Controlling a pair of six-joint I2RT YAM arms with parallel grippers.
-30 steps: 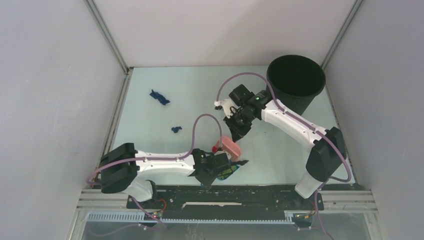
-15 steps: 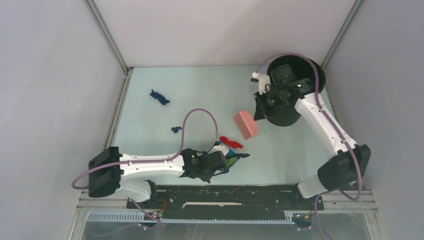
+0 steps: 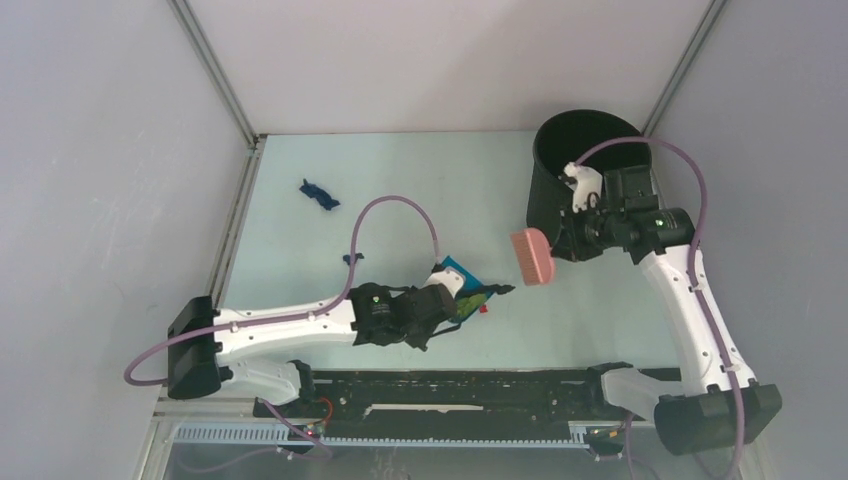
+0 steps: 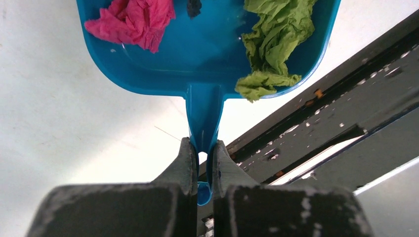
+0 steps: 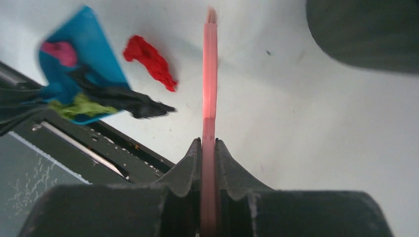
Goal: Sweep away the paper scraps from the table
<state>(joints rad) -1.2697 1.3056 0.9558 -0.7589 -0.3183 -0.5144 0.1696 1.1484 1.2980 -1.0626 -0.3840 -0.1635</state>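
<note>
Pale mint-green table (image 3: pixel 400 180) is filling the floor of a grey-walled booth, with a black mounting rail (image 3: pixel 450 385) running along its near edge. Just beyond that rail the left arm is stretching low from its base at the left towards the middle. The left gripper (image 4: pixel 202 148) is clamping the narrow handle of a blue plastic dustpan (image 4: pixel 207 64), with both fingers pressing on it. The pan is tilting close to the near edge; whether it is touching the table I cannot tell. It is carrying a crumpled magenta paper scrap (image 4: pixel 132 19) and a crumpled green paper scrap (image 4: pixel 274 44), while a black paper scrap (image 5: pixel 136 104) is hanging over its rim. A red paper scrap (image 5: pixel 150 61) is lying on the table just beside the pan.

Farther back, the right arm is rising from the near right corner, with its wrist bending left in front of a tall round black bin (image 3: pixel 543 190). The right gripper (image 5: pixel 208 145) is pinching shut on the thin handle of a pink hand brush (image 3: pixel 532 257), holding it out between pan and bin. The bin's inside is showing only darkness. At the far left a dark blue paper scrap (image 3: pixel 319 194) is lying on the table, well apart from the pan.
</note>
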